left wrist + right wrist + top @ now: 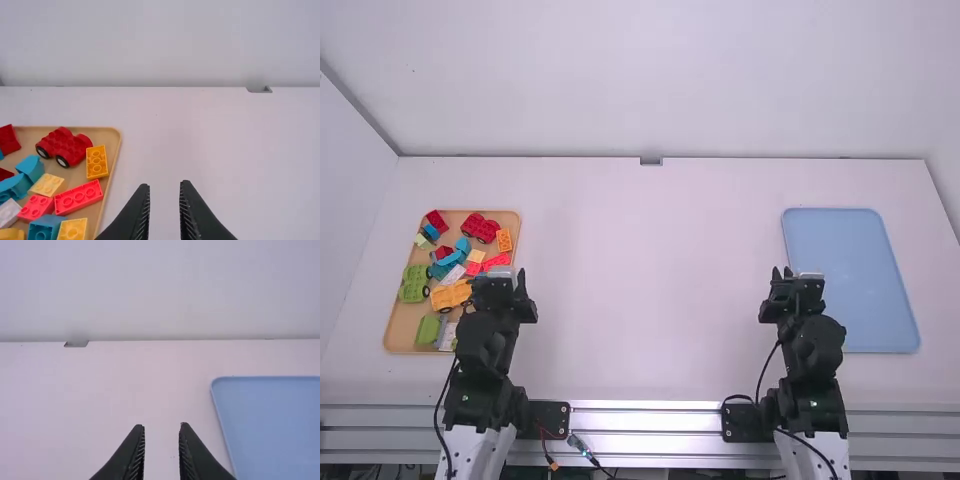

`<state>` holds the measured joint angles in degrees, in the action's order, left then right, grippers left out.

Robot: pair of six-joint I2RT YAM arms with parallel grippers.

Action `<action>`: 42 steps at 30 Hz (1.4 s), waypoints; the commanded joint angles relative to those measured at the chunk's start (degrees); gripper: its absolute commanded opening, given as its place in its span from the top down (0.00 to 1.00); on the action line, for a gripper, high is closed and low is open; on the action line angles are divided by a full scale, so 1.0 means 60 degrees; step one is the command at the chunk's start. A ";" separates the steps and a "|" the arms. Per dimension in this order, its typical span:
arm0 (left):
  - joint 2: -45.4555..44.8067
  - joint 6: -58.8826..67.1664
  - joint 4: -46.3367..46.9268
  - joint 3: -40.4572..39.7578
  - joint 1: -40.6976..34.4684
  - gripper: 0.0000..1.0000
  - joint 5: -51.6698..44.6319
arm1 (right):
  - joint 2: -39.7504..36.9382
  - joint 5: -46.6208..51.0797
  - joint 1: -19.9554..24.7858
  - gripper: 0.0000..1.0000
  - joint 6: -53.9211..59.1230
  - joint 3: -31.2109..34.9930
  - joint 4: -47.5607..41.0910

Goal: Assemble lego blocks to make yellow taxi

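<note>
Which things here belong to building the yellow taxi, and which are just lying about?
Likely for the job:
yellow car base
yellow brick
tan tray, holding the blocks
left gripper
right gripper

Probably just lying about:
red car base
green car base

Unclear: blue tray, perhaps for the finished taxi.

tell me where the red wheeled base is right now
In the high view, the red wheeled base lies near the far edge of the tan tray, on the left side of the table, right beside the orange brick.
</note>
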<state>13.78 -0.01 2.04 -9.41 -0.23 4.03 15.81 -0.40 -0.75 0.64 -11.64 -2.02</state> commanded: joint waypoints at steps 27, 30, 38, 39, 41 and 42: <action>0.7481 -0.2250 0.3228 -0.6188 0.2119 0.28 0.1163 | 0.7828 -0.0182 -0.0646 0.28 0.0113 -0.6487 -0.1086; 0.8916 -0.2971 0.3536 -0.6951 0.2934 0.23 0.0808 | 0.8645 -0.0202 -0.0704 0.22 0.0122 -0.7142 -0.1201; 1.1582 -0.3298 0.3802 -0.8293 0.3926 0.11 -0.1910 | 1.0271 -0.0241 -0.0842 0.11 0.0153 -0.8444 -0.1428; 1.1916 -0.3445 0.3846 -0.8478 0.3981 0.10 -0.1977 | 1.0518 -0.0247 -0.0851 0.09 0.0157 -0.8641 -0.1443; 1.2179 -0.3686 0.3976 -0.8649 0.4002 0.08 -0.1989 | 1.0741 -0.0253 -0.0861 0.08 0.0161 -0.8820 -0.1420; 1.2282 -0.3790 0.4084 -0.8719 0.4013 0.07 -0.1975 | 1.0832 -0.0255 -0.0868 0.07 0.0163 -0.8893 -0.1402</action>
<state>86.54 -20.34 26.00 -59.66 23.55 -4.29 79.77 -1.78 -5.67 1.76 -62.43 -10.46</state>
